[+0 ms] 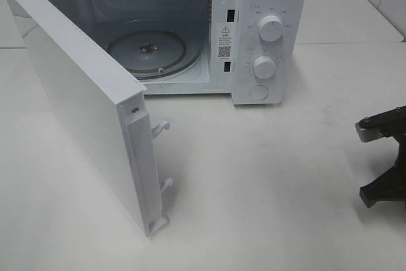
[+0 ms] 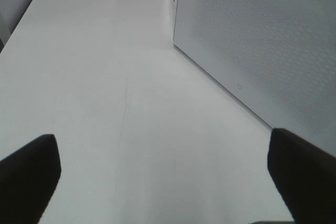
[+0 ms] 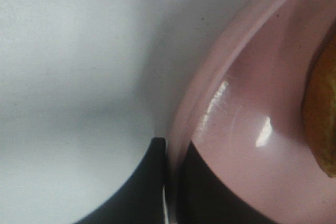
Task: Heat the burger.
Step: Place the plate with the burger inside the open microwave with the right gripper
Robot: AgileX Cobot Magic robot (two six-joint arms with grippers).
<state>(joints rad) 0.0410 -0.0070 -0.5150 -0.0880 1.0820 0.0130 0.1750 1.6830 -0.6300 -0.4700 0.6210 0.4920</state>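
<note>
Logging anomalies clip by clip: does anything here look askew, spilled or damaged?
Nothing stands out. The microwave door hangs open, its turntable lies flat and bare, and the right gripper grips the pink plate carrying the burger.

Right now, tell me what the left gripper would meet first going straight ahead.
Likely bare table: nothing stands between the open fingers of the left gripper, and the microwave door runs alongside. Depth is unclear.
</note>
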